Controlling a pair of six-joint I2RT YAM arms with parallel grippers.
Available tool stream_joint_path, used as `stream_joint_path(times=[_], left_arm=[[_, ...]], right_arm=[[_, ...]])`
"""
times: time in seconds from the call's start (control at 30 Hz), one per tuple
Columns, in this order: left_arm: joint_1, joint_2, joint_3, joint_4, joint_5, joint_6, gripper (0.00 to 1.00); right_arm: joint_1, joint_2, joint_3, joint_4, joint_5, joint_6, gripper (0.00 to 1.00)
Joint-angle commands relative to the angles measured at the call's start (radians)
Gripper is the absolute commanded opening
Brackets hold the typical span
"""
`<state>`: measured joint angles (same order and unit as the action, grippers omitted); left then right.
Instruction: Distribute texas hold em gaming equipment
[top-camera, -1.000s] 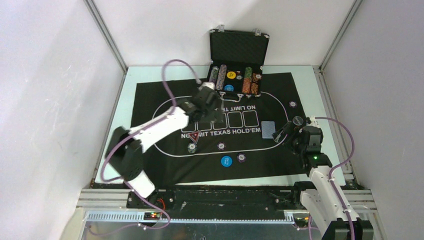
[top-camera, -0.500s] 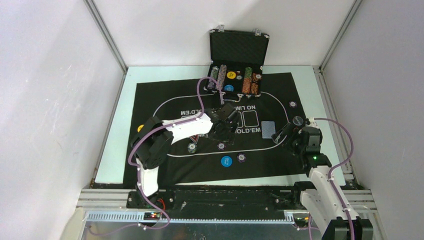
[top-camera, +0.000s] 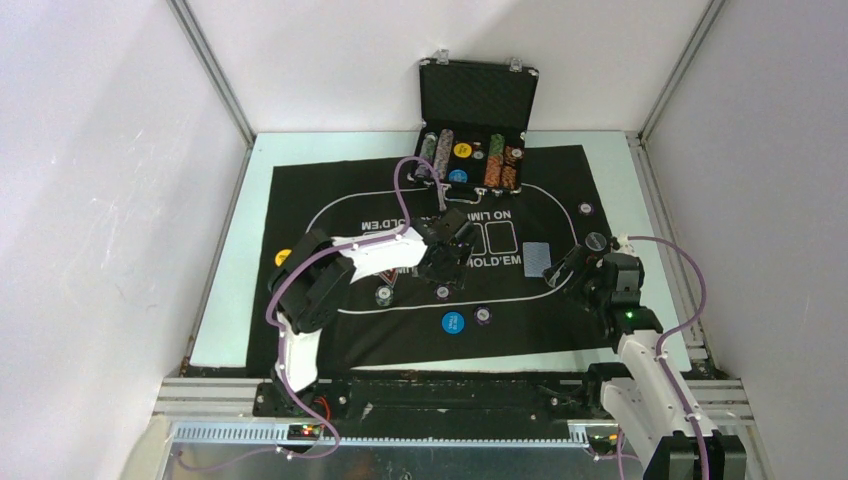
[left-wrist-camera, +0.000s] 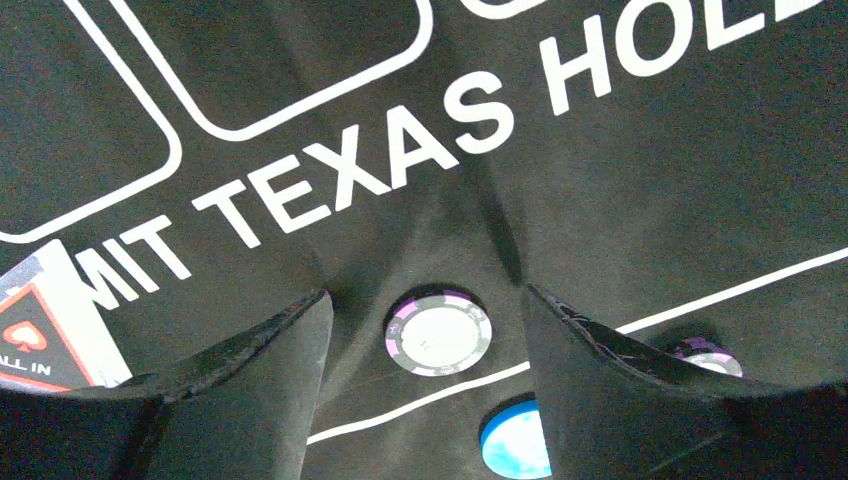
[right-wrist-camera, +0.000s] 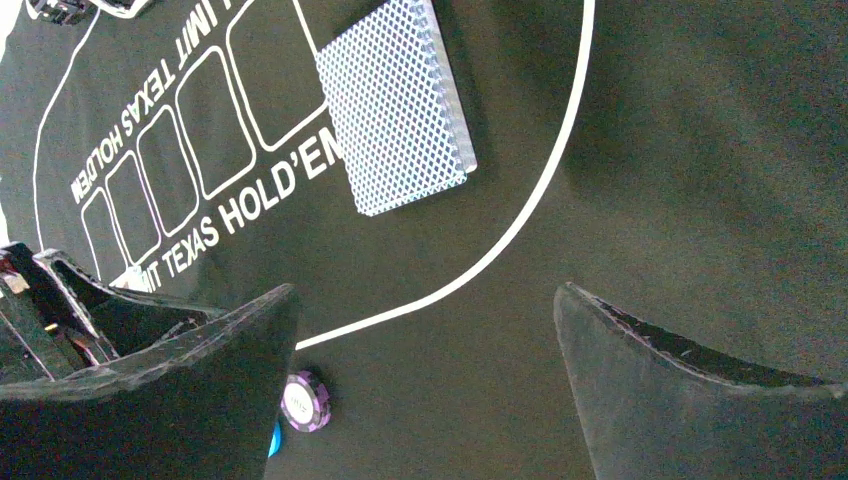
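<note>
Top view: your left fingers (top-camera: 449, 262) sit low over the middle of the mat (top-camera: 540, 320), tips pointing to 6 o'clock, right at the purple-rimmed chip (top-camera: 442, 292). A grey-rimmed chip (top-camera: 383, 295) lies at 9 o'clock of it. The blue button (top-camera: 453, 322) and the second purple chip (top-camera: 482, 315) lie at 6 and 5 o'clock, near it. The card deck (top-camera: 538, 258) is face down at the mat's 3 o'clock side, and your right fingers (top-camera: 560, 268) hover just beside it. The yellow button (top-camera: 283, 257) sits at the mat's 9 o'clock edge. A small purple chip (top-camera: 585, 209) lies out at 2 o'clock. The open case (top-camera: 478, 95) stands on the counter (top-camera: 235, 290) at 12 o'clock, with chip rows (top-camera: 440, 152) inside.

Left wrist: your left fingers (left-wrist-camera: 250, 400) are spread, one on each side of the purple-rimmed chip (left-wrist-camera: 438, 332), and neither touches it. The chip lies flat on the mat, nothing gripped. The blue button (left-wrist-camera: 515, 445) is at 5 o'clock of it. The second purple chip (left-wrist-camera: 705, 355) peeks out behind the 3 o'clock finger. The ALL IN marker (left-wrist-camera: 35, 330) is at 9 o'clock.

Right wrist: your right fingers (right-wrist-camera: 680, 400) are wide apart with only bare mat between them. The card deck (right-wrist-camera: 395, 105) lies at 11 o'clock, well clear of the tips. The second purple chip (right-wrist-camera: 305, 400) sits by the 9 o'clock finger.
</note>
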<state>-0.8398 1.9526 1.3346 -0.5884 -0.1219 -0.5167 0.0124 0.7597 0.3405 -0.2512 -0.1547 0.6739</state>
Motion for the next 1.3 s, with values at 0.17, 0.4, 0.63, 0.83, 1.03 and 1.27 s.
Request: stream_joint_path(times=[0.17, 0.4, 0.63, 0.83, 1.03, 1.27], left_arm=[[0.031, -0.023, -0.068, 0.048, 0.069, -0.02, 0.71], [-0.009, -0.061, -0.097, 0.008, 0.087, -0.021, 0.7], [-0.037, -0.056, -0.08, -0.045, 0.06, -0.025, 0.67], [-0.053, -0.058, -0.086, -0.059, 0.056, -0.027, 0.61], [-0.054, -0.029, -0.084, -0.035, 0.064, -0.041, 0.57], [-0.054, 0.009, -0.059, -0.015, 0.069, -0.042, 0.54]], right_arm=[[-0.003, 0.014, 0.002, 0.037, 0.001, 0.001, 1.0], [-0.003, 0.021, 0.002, 0.039, 0.004, 0.0, 0.99], [-0.003, 0.025, 0.001, 0.04, 0.001, 0.0, 1.0], [-0.004, 0.026, 0.001, 0.04, 0.0, 0.001, 1.0], [-0.003, 0.025, 0.0, 0.041, 0.001, -0.001, 1.0], [-0.003, 0.025, 0.0, 0.041, 0.001, -0.001, 1.0]])
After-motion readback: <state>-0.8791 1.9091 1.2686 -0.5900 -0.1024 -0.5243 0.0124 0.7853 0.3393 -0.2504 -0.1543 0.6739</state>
